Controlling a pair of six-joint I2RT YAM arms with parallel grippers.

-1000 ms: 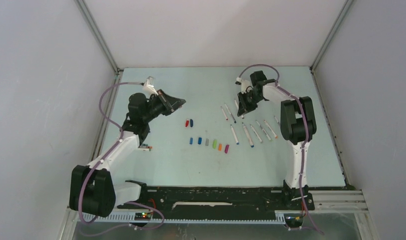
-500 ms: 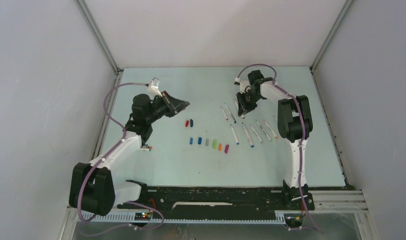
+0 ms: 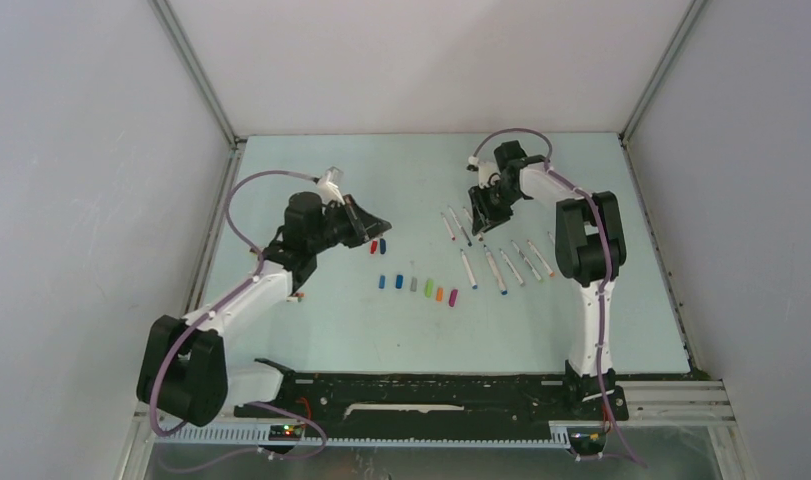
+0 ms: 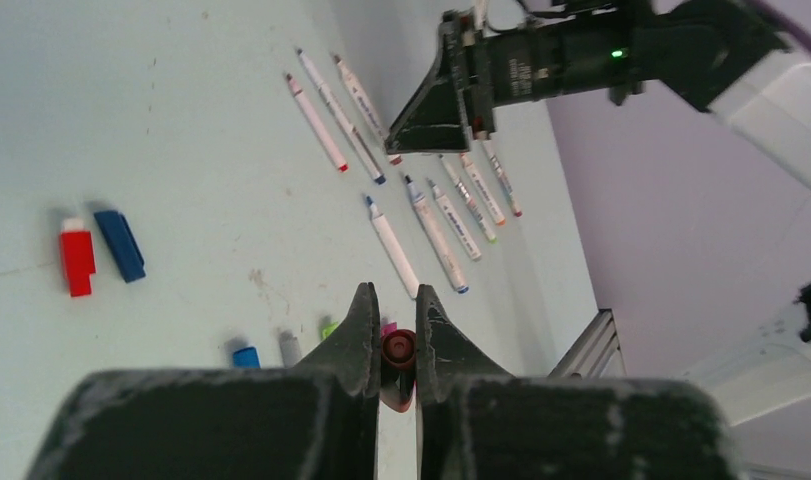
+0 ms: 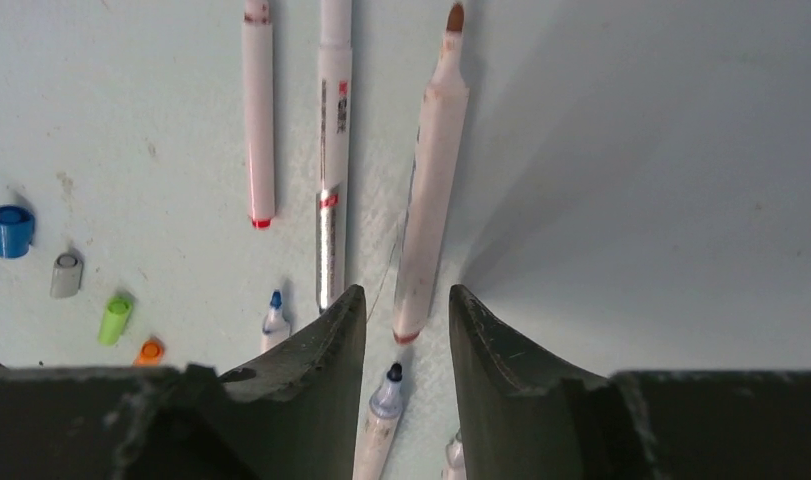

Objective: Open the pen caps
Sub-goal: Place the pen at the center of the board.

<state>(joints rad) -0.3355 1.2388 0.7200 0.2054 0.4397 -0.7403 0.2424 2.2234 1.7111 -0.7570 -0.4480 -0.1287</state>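
Pinching a dark-red cap (image 4: 398,350), left tool (image 4: 393,292) hovers; right tool (image 5: 408,295) gapes over a pen (image 5: 431,180).

Pale blue-green table (image 3: 331,330), faintly speckled with dark marks. White arms (image 3: 243,295) with black joints; purple cables (image 3: 516,131). Red cap (image 4: 77,258) with a white end, beside a dark blue cap (image 4: 119,244). In a row: blue cap (image 3: 382,282), second blue cap (image 3: 399,281), grey cap (image 3: 413,284), lime green cap (image 3: 429,287), orange cap (image 3: 439,294), magenta cap (image 3: 453,297). Dark grey left gripper (image 4: 393,290), a maroon cap (image 4: 398,350) in it. White pens (image 3: 468,270): brown-tipped pen (image 5: 436,180), red-ended pen (image 5: 259,120), red-and-silver-banded pen (image 5: 333,120), blue-tipped pen (image 5: 274,325).
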